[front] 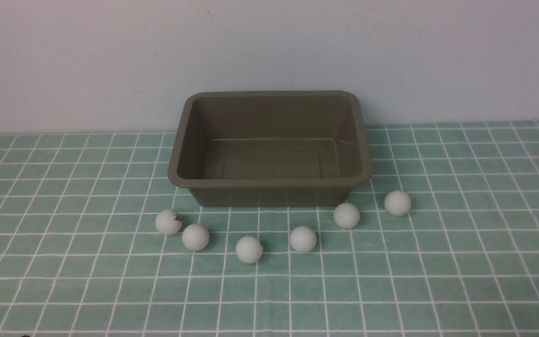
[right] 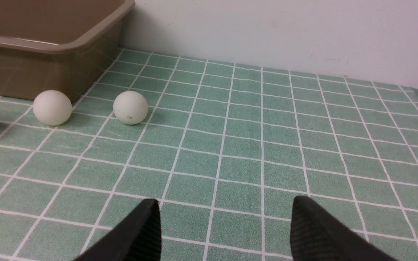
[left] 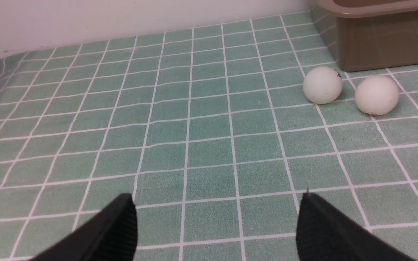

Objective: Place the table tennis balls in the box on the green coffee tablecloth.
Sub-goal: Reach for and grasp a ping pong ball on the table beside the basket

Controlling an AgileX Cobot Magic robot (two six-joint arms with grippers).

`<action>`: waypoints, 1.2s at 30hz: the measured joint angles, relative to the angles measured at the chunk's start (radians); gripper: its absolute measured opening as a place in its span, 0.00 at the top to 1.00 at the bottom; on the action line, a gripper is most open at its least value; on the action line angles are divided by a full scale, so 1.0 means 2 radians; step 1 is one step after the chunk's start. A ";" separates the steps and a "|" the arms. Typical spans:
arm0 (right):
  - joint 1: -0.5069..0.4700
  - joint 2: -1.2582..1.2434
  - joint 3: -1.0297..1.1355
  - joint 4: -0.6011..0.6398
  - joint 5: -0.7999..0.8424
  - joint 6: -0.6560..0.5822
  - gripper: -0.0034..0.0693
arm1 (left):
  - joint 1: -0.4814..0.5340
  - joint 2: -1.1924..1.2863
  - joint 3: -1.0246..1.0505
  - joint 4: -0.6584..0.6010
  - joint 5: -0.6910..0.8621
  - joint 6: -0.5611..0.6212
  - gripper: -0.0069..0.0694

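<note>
Olive-brown plastic box (front: 269, 194) sits at the green checked tablecloth's (front: 63, 262) far edge, six white table tennis balls (front: 249, 249) before it. Left gripper (left: 216, 201) and right gripper (right: 225, 204) hover, fingers spread, gripping nothing.

Indoor test setup, lab-like: checked teal tablecloth (front: 63, 281) against plain white wall (front: 110, 56).

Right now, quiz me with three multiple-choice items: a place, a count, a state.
1. Where are the balls relative to the box? A inside it; B on the cloth before it; C behind it.
2. How many balls? A four; B six; C eight.
3. The left gripper and right gripper are: A both open, empty; B both shut on balls; C holding the box.
Answers: 1 B, the box is empty; 2 B, front view shows six; 3 A, jaws stand apart over cloth.
</note>
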State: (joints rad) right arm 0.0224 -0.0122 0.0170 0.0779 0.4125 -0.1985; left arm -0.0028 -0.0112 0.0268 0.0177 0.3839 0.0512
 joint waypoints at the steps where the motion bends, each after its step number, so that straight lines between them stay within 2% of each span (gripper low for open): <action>1: 0.000 0.000 0.000 0.000 0.000 0.000 0.35 | 0.000 0.000 0.000 0.000 0.000 0.000 0.21; 24: 0.000 0.000 0.000 0.000 -0.001 0.000 0.35 | 0.000 0.000 0.000 0.000 0.000 0.000 0.21; 29: 0.000 0.000 0.005 0.010 -0.036 0.004 0.35 | 0.000 0.000 0.000 0.000 0.000 0.000 0.21; 32: 0.000 0.000 -0.023 0.029 -0.039 0.008 0.35 | 0.000 0.000 0.000 0.000 0.000 0.000 0.21; 36: 0.000 0.000 -0.114 0.050 -0.011 0.011 0.35 | 0.000 0.000 0.000 0.000 0.000 0.000 0.21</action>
State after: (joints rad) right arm 0.0224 -0.0122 -0.2117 0.1772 0.3911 -0.1756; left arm -0.0028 -0.0112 0.0268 0.0177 0.3839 0.0512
